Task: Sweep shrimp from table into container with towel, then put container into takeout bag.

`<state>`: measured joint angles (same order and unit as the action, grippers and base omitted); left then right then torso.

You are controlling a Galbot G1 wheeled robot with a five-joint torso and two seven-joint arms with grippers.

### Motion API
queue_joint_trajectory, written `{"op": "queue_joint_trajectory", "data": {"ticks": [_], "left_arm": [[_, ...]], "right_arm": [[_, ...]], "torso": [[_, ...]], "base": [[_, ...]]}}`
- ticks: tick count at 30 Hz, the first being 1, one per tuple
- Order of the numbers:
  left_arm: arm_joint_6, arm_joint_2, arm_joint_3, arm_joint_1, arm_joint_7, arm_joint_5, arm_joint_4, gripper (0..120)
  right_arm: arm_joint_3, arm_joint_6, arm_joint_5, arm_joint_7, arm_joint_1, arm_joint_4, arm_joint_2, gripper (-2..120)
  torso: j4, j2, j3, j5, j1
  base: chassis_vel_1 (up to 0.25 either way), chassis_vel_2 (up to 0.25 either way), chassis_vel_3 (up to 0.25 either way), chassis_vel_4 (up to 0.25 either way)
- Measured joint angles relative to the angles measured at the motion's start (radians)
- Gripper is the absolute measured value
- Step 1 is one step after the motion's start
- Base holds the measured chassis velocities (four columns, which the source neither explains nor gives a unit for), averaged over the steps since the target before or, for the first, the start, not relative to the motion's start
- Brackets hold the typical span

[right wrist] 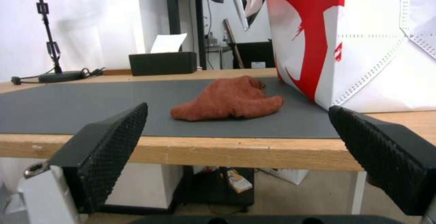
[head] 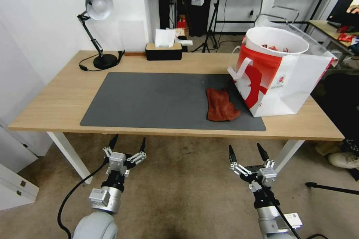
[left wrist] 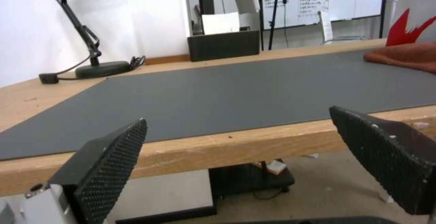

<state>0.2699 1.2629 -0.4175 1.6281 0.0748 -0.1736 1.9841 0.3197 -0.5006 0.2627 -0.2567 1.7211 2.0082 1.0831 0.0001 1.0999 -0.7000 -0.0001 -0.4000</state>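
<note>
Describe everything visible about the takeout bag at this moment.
The takeout bag is a big white bag with a red swoosh design, small printed text and white strap handles. It stands upright and open on the table's right end, its near corner on the grey mat. The white container sits in its mouth, with red shrimp inside. The rust-brown towel lies beside its base. Neither gripper touches it.
</note>
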Motion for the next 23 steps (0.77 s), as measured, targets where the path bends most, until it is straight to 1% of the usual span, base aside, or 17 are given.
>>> {"op": "queue_joint_trajectory", "data": {"ticks": [23], "left_arm": [[-0.002,-0.001,0.001,-0.003,0.0,-0.003,0.0,100]], "right_arm": [[-0.001,0.0,-0.001,-0.001,0.0,0.001,0.0,100]], "torso": [[-0.0001,0.0,0.0,0.0,0.0]], "base": [[0.0,0.0,0.0,0.0]]}}
